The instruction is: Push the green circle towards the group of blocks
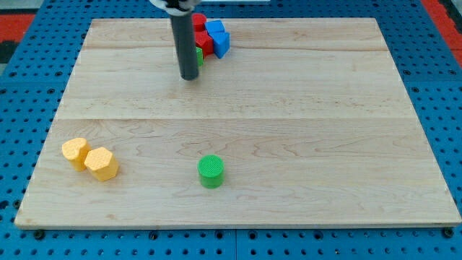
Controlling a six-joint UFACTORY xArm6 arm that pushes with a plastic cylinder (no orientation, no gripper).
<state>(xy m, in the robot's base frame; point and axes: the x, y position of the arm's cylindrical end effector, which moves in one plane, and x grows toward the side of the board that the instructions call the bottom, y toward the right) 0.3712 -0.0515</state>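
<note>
Currently my tip (190, 76) sits beside group of blocks (208, 39) at view's top; no gripper, bare rod. Green circle (211, 171) well apart, near bottom. Best: circle below it, push straight upward.

Rod upright, my tip (190, 76) on board (top-centre).

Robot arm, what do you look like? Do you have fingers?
No fingers. I end in a straight, round rod, dark grey to black and smooth, with no markings or cables showing. My tip is a blunt, flat end. Where the rod meets the view's top, a pale, whitish collar shows.
</note>
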